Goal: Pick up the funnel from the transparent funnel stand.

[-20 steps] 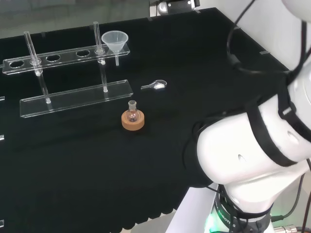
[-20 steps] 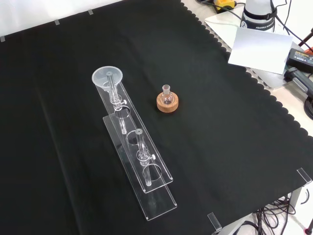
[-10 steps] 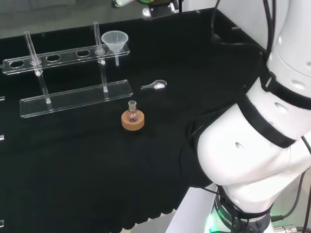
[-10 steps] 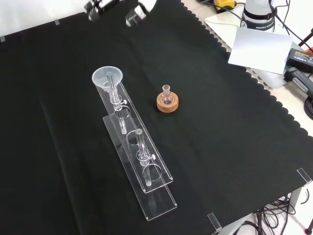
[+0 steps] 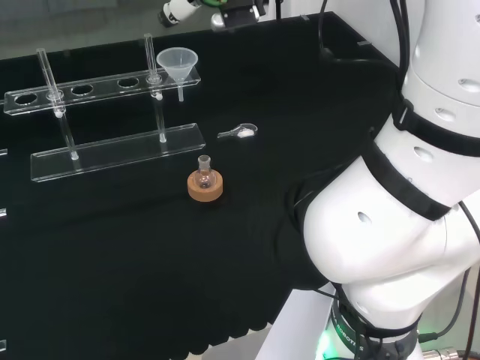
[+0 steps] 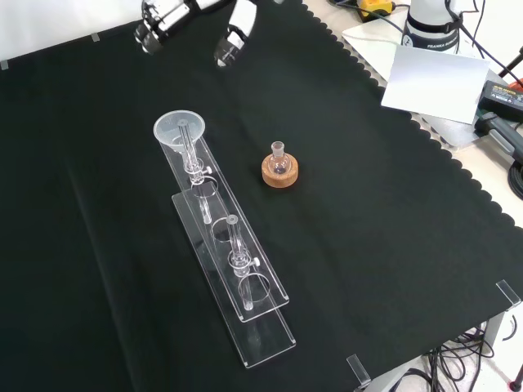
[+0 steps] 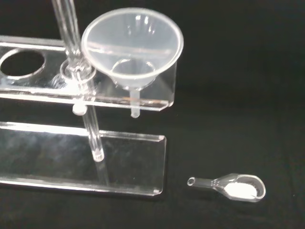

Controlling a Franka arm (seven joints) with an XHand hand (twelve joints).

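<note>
Here the funnel stand [image 5: 105, 86], a clear rack on two posts above a flat base plate, is taken as the landmark. In the head view, open holes are seen along its upper shelf, and at the right end of that shelf the funnel [image 5: 178, 64] is seated upright in the last hole, its stem hanging through. Beyond that end, in the front view, the hand [image 6: 196, 20] is held above the cloth with fingers spread apart and nothing between them. Right of the stand's base a small clear scoop [image 5: 240, 133] with white powder is laid, and nearer, a small flask [image 5: 204, 174] is set on a cork ring [image 5: 205, 188].
</note>
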